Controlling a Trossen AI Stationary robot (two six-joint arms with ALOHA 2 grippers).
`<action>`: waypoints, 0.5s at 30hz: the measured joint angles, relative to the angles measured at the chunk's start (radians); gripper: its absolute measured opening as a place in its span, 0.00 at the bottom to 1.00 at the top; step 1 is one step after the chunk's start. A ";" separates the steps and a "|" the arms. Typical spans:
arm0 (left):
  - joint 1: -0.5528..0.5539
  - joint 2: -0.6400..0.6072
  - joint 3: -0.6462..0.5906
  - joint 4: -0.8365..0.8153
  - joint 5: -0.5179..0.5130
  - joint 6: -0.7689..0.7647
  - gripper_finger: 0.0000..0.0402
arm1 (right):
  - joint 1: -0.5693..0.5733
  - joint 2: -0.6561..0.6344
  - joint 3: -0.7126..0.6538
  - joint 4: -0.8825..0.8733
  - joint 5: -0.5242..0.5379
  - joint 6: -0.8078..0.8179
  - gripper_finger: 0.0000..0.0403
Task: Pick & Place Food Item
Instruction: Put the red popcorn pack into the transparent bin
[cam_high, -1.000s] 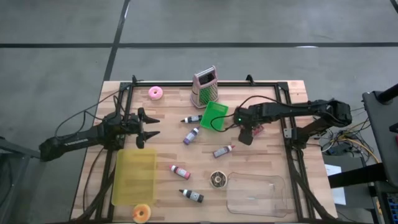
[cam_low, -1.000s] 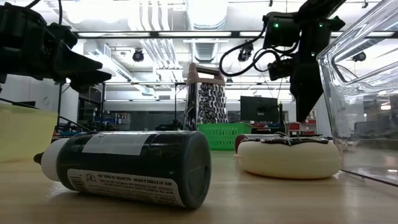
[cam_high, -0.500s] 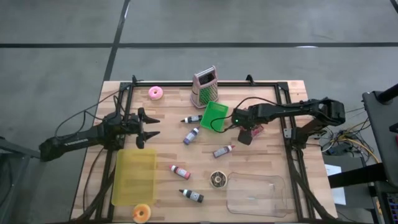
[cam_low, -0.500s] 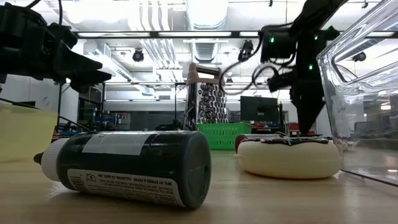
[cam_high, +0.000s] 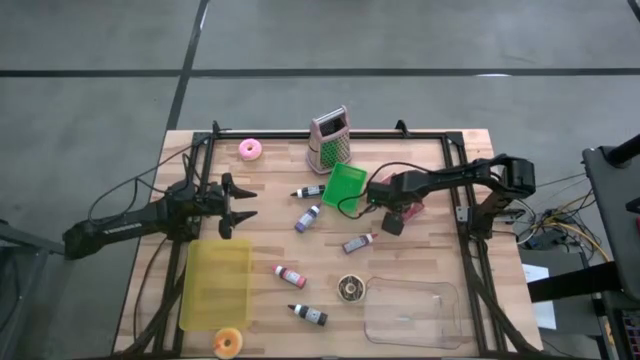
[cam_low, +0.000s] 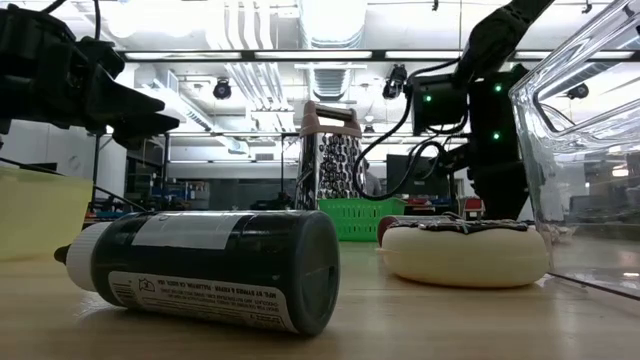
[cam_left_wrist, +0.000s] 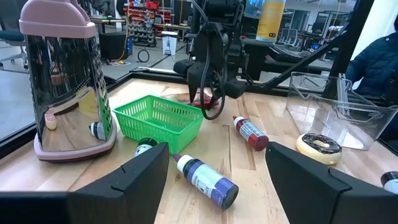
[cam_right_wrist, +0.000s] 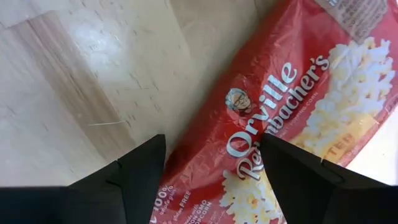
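Since the earlier frame, right gripper (cam_high: 392, 222) has come lower, and its fingers (cam_right_wrist: 134, 171) stand spread over the red popcorn packet (cam_right_wrist: 273, 124), not touching it yet. Packet lies flat on the table (cam_high: 440, 255), at three o'clock of the green basket (cam_high: 344, 186). Left gripper (cam_high: 240, 204) waits spread at nine o'clock.

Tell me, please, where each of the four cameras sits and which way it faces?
High: overhead, straight down on the table and both arms.
Low: tabletop height, level across, past a bottle; arms above.
Left wrist: past its open fingers toward the green basket, shared with high and low.
Right wrist: close above the popcorn bag, between open fingers.
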 joint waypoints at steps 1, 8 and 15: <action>0.000 0.000 0.000 0.000 0.000 0.000 0.68 | 0.001 0.003 0.000 0.000 0.008 0.004 0.62; 0.000 0.000 0.000 0.000 0.000 0.000 0.68 | 0.006 -0.004 -0.002 0.004 0.022 0.021 0.43; 0.000 0.000 0.000 0.000 0.000 0.000 0.68 | 0.035 -0.027 -0.007 -0.002 0.075 0.019 0.06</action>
